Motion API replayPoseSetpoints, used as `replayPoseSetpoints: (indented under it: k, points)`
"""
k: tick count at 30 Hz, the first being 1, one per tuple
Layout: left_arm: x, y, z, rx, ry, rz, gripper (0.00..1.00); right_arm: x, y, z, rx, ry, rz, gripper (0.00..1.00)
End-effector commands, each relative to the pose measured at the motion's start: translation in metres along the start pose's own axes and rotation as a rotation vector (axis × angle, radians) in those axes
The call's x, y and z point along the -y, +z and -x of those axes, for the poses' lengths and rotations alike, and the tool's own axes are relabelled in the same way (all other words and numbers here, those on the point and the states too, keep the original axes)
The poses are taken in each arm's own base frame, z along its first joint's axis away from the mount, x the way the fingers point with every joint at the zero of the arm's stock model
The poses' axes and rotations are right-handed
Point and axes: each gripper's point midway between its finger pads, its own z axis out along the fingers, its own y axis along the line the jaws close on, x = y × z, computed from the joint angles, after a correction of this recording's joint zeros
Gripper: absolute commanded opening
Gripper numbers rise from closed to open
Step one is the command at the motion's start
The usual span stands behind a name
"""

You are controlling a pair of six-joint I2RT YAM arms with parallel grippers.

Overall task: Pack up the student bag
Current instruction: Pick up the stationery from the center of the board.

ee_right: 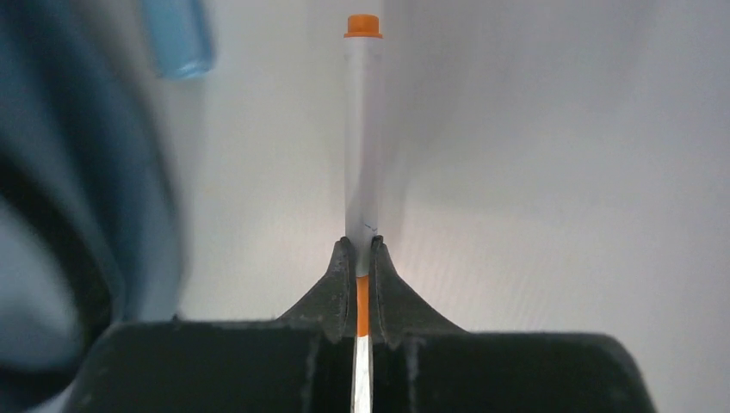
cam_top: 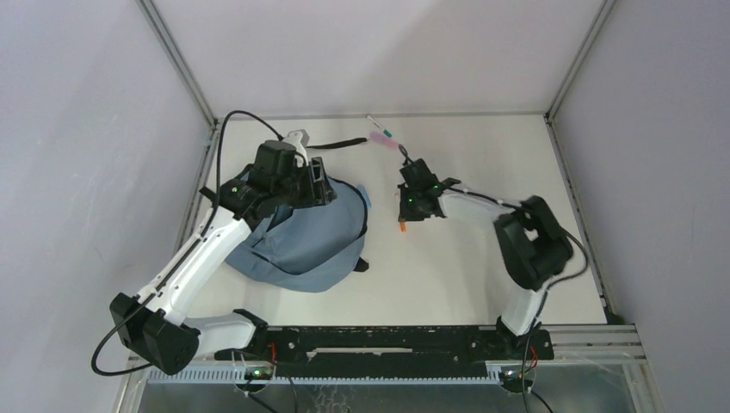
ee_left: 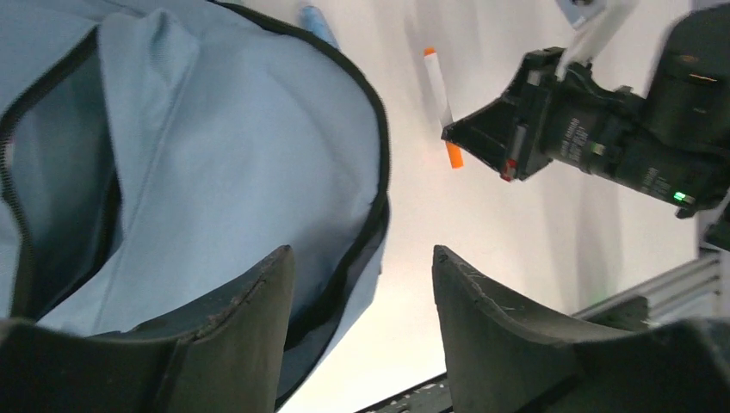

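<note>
At nine o'clock on the table, the student bag (cam_top: 297, 245) is lying unzipped, its packing seemingly just starting.
Right gripper (ee_right: 360, 249) is pinching an orange-capped pen (ee_right: 361, 129) beside it; left gripper (ee_left: 361, 258) is hovering spread-fingered by the opening; a pink item (cam_top: 380, 138) is waiting at twelve.

Left claw (ee_left: 361, 258) agape, arm stretched forward; right claw (ee_right: 360, 245) tight on a pen (ee_right: 361, 129), wrist low.
</note>
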Motion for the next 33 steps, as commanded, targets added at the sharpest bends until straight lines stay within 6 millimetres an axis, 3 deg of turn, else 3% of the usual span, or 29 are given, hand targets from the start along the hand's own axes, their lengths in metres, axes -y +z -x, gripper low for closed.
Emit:
replayPoseSetpoints:
  k: [1, 6, 11, 16, 23, 26, 30, 33]
  points:
    - [0.03, 0.0, 0.005, 0.019, -0.071, -0.196, 0.67, -0.058, -0.08, 0.037, 0.184, -0.017, 0.325, 0.0]
    - [0.034, 0.017, -0.002, -0.007, -0.105, -0.265, 0.7, -0.101, -0.135, 0.028, 0.216, -0.02, 0.603, 0.0]
    - [0.045, 0.026, 0.0, 0.005, -0.198, -0.387, 0.67, -0.128, -0.161, 0.028, 0.272, -0.038, 0.738, 0.0]
    - [0.056, 0.025, 0.003, 0.021, -0.234, -0.462, 0.69, -0.142, -0.17, 0.028, 0.288, -0.045, 0.795, 0.0]
    - [0.061, 0.038, -0.001, -0.012, -0.326, -0.495, 0.68, -0.153, -0.169, 0.023, 0.265, -0.038, 0.834, 0.0]
    - [0.055, 0.045, -0.003, -0.026, -0.338, -0.448, 0.62, -0.157, -0.17, 0.021, 0.266, -0.042, 0.843, 0.0]
    - [0.054, 0.049, -0.003, -0.027, -0.353, -0.437, 0.4, -0.161, -0.171, 0.021, 0.266, -0.044, 0.854, 0.0]
    - [0.056, 0.047, 0.001, -0.016, -0.361, -0.443, 0.37, -0.161, -0.169, 0.02, 0.263, -0.041, 0.851, 0.0]
